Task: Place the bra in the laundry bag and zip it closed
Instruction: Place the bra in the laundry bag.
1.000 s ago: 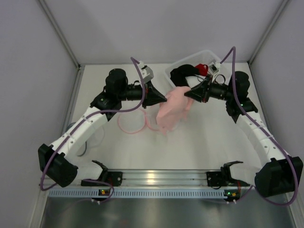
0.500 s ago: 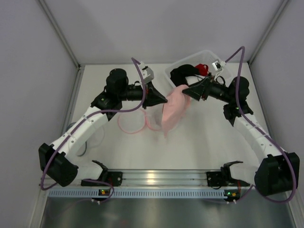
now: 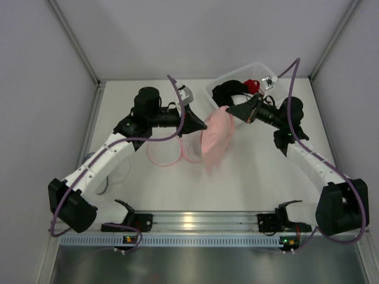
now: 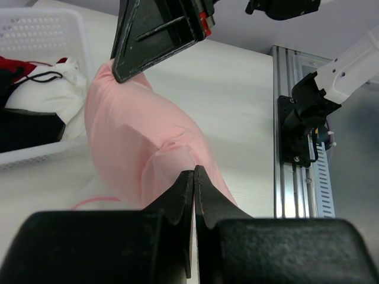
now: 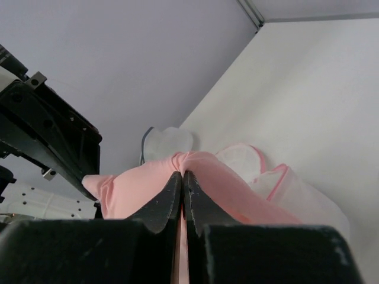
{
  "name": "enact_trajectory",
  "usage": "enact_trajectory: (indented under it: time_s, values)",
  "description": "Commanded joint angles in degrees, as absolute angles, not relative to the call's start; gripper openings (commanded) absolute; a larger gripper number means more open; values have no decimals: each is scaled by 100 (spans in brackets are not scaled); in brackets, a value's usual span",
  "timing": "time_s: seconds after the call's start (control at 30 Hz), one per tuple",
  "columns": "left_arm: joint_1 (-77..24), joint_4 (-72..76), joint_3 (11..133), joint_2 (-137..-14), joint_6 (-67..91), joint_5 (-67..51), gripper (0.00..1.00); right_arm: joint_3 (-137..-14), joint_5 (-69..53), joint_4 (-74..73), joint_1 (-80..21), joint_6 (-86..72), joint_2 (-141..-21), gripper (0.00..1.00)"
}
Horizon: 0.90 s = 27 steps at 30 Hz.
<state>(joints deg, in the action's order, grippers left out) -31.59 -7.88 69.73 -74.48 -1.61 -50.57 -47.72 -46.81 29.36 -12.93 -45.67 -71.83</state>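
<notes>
The pink bra [image 3: 215, 139] hangs above the table, stretched between both grippers. My left gripper [image 3: 204, 125] is shut on its left end; in the left wrist view the jaws [image 4: 194, 171] pinch a fold of the pink fabric [image 4: 136, 139]. My right gripper [image 3: 230, 111] is shut on the upper right end, its tips [image 5: 182, 173] biting a bunch of the bra [image 5: 228, 186]. The laundry bag [image 3: 176, 152], white mesh with pink trim, lies on the table below and left of the bra, and shows under it in the right wrist view [image 5: 296, 195].
A white basket [image 3: 260, 72] holding black, red and white garments stands at the back right, just behind my right gripper. A pale rounded mesh item [image 3: 99, 173] lies under my left arm. The rail [image 3: 195, 223] runs along the near edge.
My right gripper let go, shifted up and left, and shut again on the bra's upper end. The bra now hangs narrower and more folded. My left gripper kept its hold.
</notes>
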Motion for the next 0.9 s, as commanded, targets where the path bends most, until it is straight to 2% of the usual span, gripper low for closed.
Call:
enact_trajectory:
  time_s: [0.0,0.03,0.07,0.13,0.17,0.2,0.3,0.33,0.47,0.57,0.7,0.87]
  values:
    - [-3164,-1054,6829,-7251,-290,-4756,5,-5185,-4807,3040,-1371,-4210,-6812,0]
    - [-3155,-1046,6829,-7234,-133,-4703,16,-5194,-5008,3128,-1380,-4193,-6768,0]
    - [-3155,-1055,6847,-7242,-71,-4667,33,-5212,-5105,3303,-1380,-4192,-6741,0]
    - [-3164,-1055,6960,-7251,-18,-4414,50,-5247,-5429,3401,-1371,-4166,-6767,0]
    - [-3155,-1046,7004,-7268,148,-4290,54,-5317,-5536,3401,-1371,-4123,-6785,0]
    - [-3164,-1028,7031,-7269,167,-4115,67,-5343,-5642,3375,-1380,-4079,-6803,0]
    - [-3147,-1011,7145,-7207,246,-3464,72,-5353,-6020,3454,-1380,-3929,-6812,0]
    - [-3146,-1002,7163,-7164,220,-3367,98,-5370,-6168,3419,-1380,-3816,-6785,0]
    - [-3146,-967,7233,-6883,53,-2534,98,-5519,-6644,3103,-1380,-3323,-6689,0]
    - [-3112,-835,7339,-6890,-167,-2495,98,-5782,-6811,2357,-1380,-2726,-6662,0]
    - [-3111,-966,7750,-7293,-316,-3757,98,-6029,-6829,1969,-1380,-2443,-6776,0]
    - [-3111,-1002,8042,-7707,-18,-4763,98,-6047,-6610,1908,-1380,-2461,-6811,0]
